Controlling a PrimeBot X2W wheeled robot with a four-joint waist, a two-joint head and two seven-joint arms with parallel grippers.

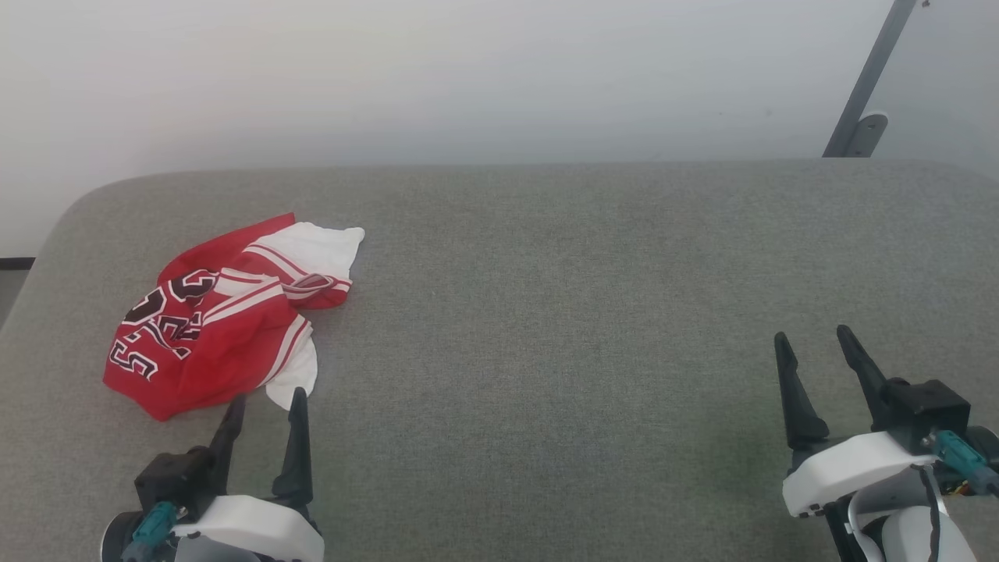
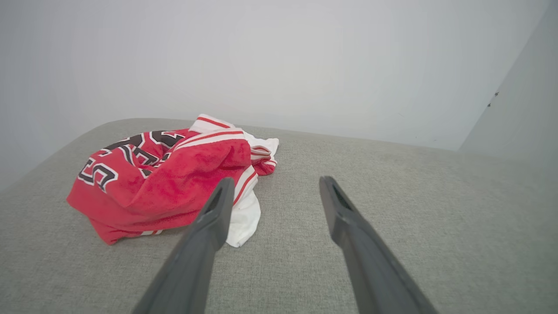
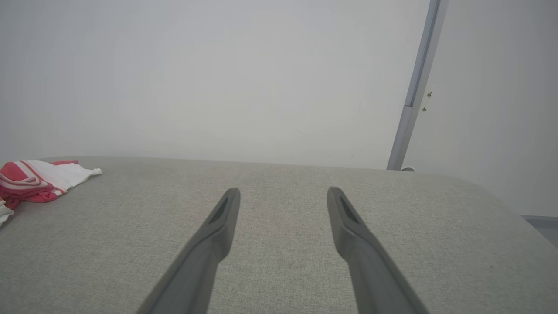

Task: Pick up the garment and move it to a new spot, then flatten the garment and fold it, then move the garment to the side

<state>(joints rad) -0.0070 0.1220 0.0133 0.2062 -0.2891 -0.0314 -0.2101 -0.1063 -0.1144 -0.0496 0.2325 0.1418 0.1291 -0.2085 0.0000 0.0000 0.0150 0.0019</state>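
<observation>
The garment (image 1: 218, 320), a small red jersey with white sleeves, striped trim and dark lettering, lies crumpled on the left part of the grey padded surface (image 1: 546, 312). My left gripper (image 1: 267, 396) stands open just in front of the garment's near edge, with nothing between its fingers. In the left wrist view the garment (image 2: 170, 183) lies ahead and to the left of the left gripper (image 2: 275, 181); the left fingertip overlaps its white sleeve. My right gripper (image 1: 813, 337) is open and empty at the lower right, far from the garment (image 3: 39, 179), which peeks in at the right wrist view's left edge beyond that gripper (image 3: 283, 192).
A pale wall rises behind the surface. A grey metal bar (image 1: 866, 86) leans at the back right corner. The surface's rounded back left corner (image 1: 86, 195) lies beyond the garment.
</observation>
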